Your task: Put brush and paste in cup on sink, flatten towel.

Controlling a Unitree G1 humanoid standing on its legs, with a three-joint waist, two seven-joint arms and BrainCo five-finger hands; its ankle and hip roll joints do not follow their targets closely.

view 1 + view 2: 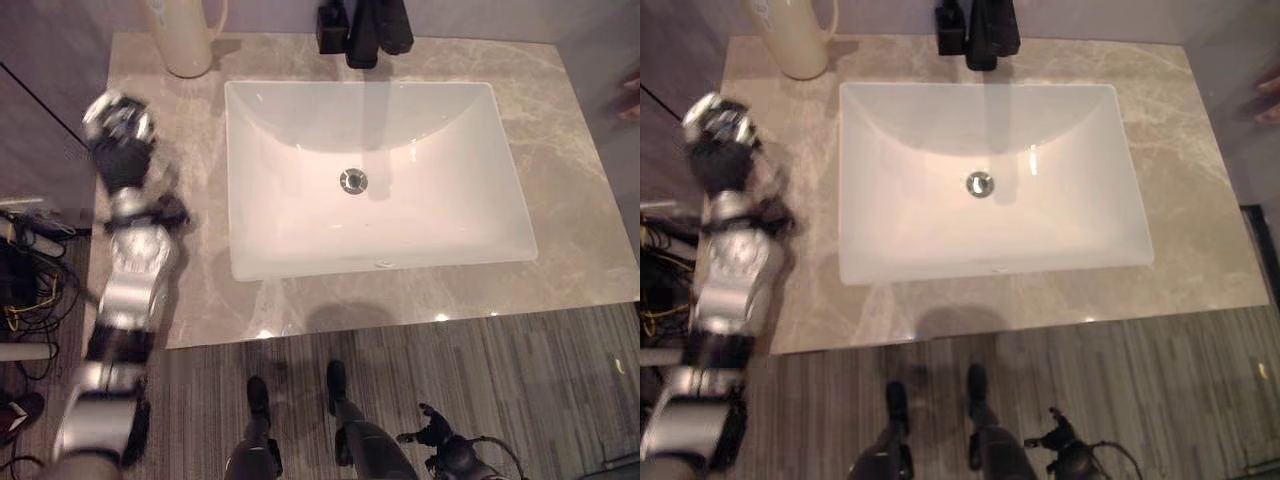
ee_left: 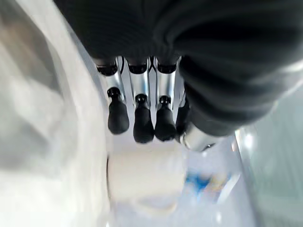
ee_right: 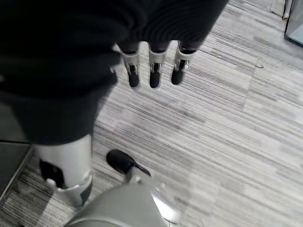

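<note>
The left hand is raised over the left margin of the grey-beige marbled stone countertop, beside the white rectangular ceramic basin and nearer the viewer than the tall cream ceramic cup with a side handle that stands upright at the back left corner. From the hand, the cup lies away from the robot, toward the back wall and slightly toward the basin; the two are near but apart. In the left wrist view the dark-tipped fingers are curled nearly closed in a row, relaxed and holding nothing, and point toward a pale cylindrical form, judged to be the same cup, with a small blue-and-white object sticking out of its mouth. That object is too blurred to identify; it may be the paste. No brush or towel can be identified on the countertop. The cup's long axis is vertical, mouth up, so any insertion must come from above. The black faucet stands behind the basin at centre. The right hand hangs low beside the robot over the striped grey floor, fingers straight and empty, well apart from the countertop. The left hand is therefore the nearer one to the cup. At the far right edge of the head views, a person's hand shows, partly cut off.
</note>
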